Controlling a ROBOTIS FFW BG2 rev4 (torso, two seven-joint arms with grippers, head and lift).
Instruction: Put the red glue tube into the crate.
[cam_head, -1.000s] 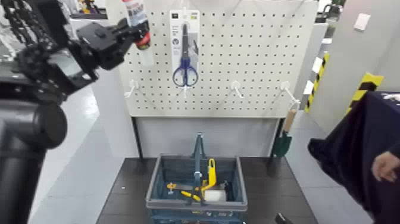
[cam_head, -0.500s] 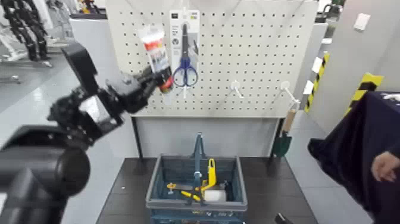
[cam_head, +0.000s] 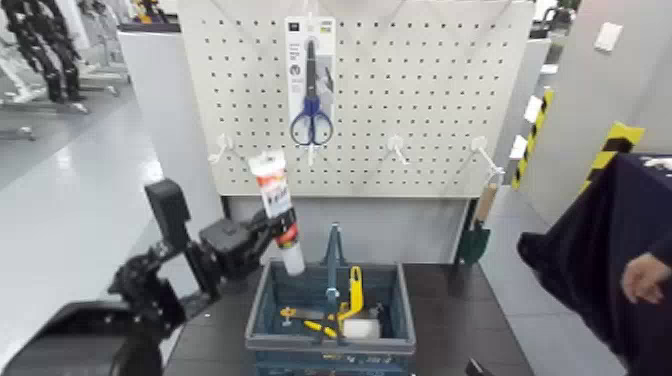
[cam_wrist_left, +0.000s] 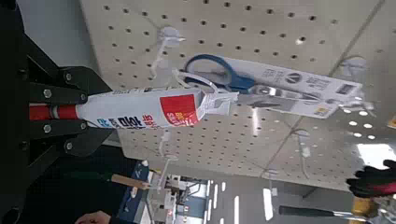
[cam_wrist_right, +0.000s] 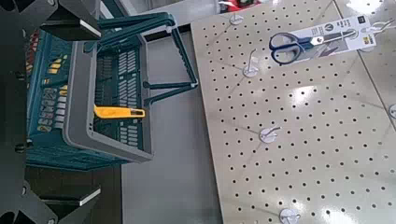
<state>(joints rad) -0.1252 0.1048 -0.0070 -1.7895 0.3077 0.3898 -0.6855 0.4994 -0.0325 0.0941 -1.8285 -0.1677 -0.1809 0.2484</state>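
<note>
At left, above the crate's rear-left corner as seen from the head, clasped about its lower part by the left gripper (cam_head: 283, 222): the red glue tube (cam_head: 273, 194), tilted, cap end down, off the pegboard (cam_head: 440, 95) but not yet dropped in. At centre, waiting below with yellow-handled tools (cam_head: 356, 291) inside: the crate (cam_head: 330, 346). Parked at lower right, jaws apart and empty: the right gripper (cam_wrist_right: 98, 112). By all appearances, pick-up and most of the carry done; only lining up past the handle (cam_head: 333, 270), lowering and release left.
</note>
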